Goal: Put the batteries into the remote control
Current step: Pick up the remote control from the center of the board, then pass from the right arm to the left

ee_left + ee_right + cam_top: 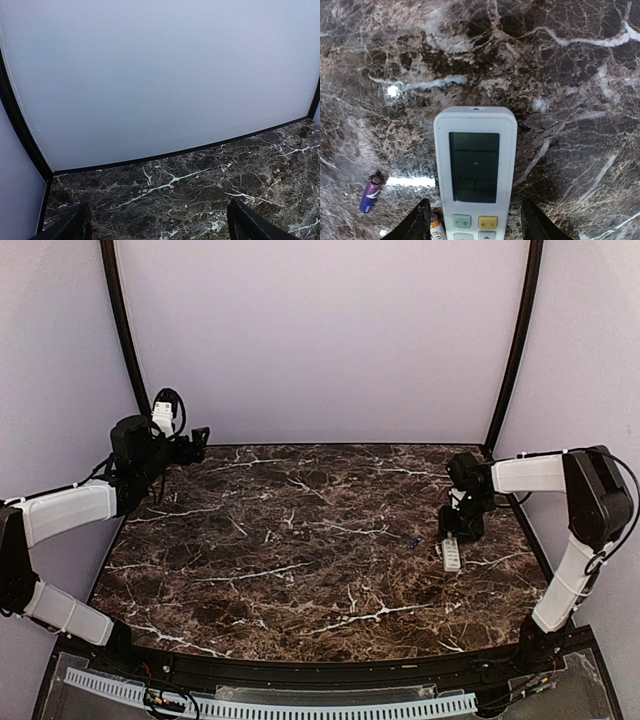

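Remote control (475,170) is straddled display-up, unclamped, by the parted right gripper (475,210); purple battery (371,193) is seen loose at lower left, loading judged unstarted.

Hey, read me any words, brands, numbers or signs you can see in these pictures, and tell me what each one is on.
No text is readable in any view.
Remote control: its display is dark and blank; the marks on the green button and yellow button are too small to read.
Purple battery: label blurred.
Second battery: mostly hidden, nothing legible.
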Motion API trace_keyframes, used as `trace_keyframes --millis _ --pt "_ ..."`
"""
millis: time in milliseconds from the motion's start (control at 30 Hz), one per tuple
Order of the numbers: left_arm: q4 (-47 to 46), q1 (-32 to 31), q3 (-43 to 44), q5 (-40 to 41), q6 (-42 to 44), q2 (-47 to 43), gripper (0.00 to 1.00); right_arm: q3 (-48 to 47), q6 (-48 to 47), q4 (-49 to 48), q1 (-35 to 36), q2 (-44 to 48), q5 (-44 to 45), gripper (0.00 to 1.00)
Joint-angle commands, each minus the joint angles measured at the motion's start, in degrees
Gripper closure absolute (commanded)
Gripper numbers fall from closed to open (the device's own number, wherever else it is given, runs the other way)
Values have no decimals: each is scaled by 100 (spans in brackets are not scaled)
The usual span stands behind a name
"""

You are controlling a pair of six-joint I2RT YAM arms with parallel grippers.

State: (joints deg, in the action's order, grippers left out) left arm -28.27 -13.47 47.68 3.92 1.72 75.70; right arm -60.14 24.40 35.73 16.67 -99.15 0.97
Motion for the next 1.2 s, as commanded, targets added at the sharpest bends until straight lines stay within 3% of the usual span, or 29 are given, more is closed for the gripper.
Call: trace_keyframes --millis 0,167,367,533,600,700,800,933,1067,1167 --pt "333 -78 44 -659 -114 4 7 -95 181 -98 103 -144 316 46" --pt "401 -94 -39 -649 -79 -129 8 -81 216 -144 118 -281 551 58" --pt "515 -94 -133 -678 33 -396 8 -327 30 122 116 -188 759 83" --pt "571 -106 -96 -811 272 -594 9 -919 -620 531 118 174 559 99" --pt "540 -145 -71 -990 592 -682 9 -1220 -1115 704 118 374 154 100" --pt "372 -297 -112 -1623 1672 -872 9 -1708 -1852 994 138 665 -1007 100" --pt "441 -751 -196 -2392 3437 -961 10 -2139 -2118 1142 291 789 -1769 100" --pt "707 -1499 -129 -2481 5573 -743 12 -2560 -2233 1075 744 703 -2823 100" --pt "970 -2067 250 -2512 6655 -362 18 -2817 -2555 876 1473 458 -3616 100" --pt "1101 -2332 401 -2670 7140 -126 19 -3144 -2822 1099 2004 82 -3702 100"
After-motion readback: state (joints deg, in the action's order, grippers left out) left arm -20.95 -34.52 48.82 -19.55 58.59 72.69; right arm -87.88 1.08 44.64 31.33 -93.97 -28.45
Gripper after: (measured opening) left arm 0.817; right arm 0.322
